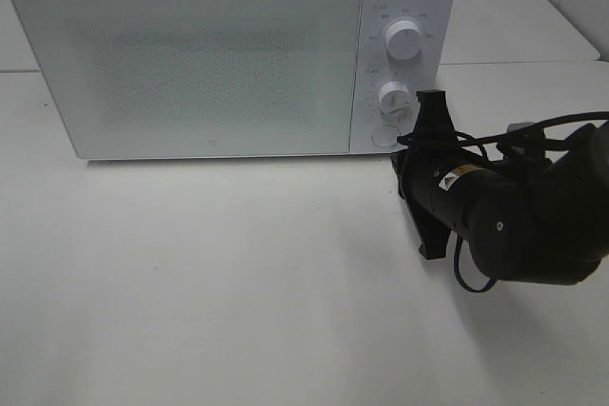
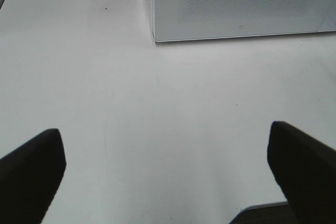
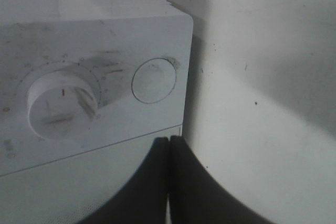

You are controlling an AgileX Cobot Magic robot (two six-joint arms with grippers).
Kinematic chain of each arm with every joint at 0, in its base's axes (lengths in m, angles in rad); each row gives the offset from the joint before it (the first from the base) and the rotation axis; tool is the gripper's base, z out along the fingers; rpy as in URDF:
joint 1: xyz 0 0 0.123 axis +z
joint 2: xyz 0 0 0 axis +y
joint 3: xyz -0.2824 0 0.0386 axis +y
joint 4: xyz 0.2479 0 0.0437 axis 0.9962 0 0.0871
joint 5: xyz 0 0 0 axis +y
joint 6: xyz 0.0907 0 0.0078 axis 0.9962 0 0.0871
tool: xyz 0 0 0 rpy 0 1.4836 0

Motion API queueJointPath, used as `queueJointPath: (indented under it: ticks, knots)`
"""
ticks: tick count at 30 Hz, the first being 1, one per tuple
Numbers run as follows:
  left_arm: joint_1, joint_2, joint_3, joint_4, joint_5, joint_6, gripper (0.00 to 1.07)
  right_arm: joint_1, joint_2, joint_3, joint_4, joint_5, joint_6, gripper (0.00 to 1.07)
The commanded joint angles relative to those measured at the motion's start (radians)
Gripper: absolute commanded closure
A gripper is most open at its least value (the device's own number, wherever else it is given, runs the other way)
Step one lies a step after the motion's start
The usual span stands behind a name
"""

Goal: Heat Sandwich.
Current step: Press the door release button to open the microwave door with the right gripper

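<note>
Sandwich: not visible in any view; the microwave (image 1: 190, 54) has its frosted door (image 1: 186, 64) closed, so whether the sandwich is inside cannot be told.
Right gripper (image 3: 169, 142): fingers pressed together with nothing between them, held at the near right corner of the microwave.
Key relation: the round button (image 3: 153, 80) lies just ahead of the closed tips, on the far-left side of them. The tips look close to the panel, but contact cannot be confirmed.
Finger axis: points at the control panel, below the lower knob (image 3: 63, 100).
Left gripper (image 2: 164, 129): fingers wide apart and empty over the bare table (image 2: 157, 77), well clear of the microwave's near left corner.
Nearer arm: the right.
Likely step: a push on the round button, probably to release the door.
</note>
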Motion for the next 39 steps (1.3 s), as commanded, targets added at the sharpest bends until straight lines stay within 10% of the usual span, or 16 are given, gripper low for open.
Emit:
queueJointPath:
  ticks: [1,39]
  knots:
    - [0.002,-0.023,0.003,0.002,-0.008,-0.005,0.03,-0.023,0.009,-0.026,-0.022,0.021,-0.003,1.07]
    - [0.002,-0.023,0.003,0.002,-0.008,-0.005,0.03,-0.132,0.177,-0.282,-0.061,0.05,-0.03,1.07]
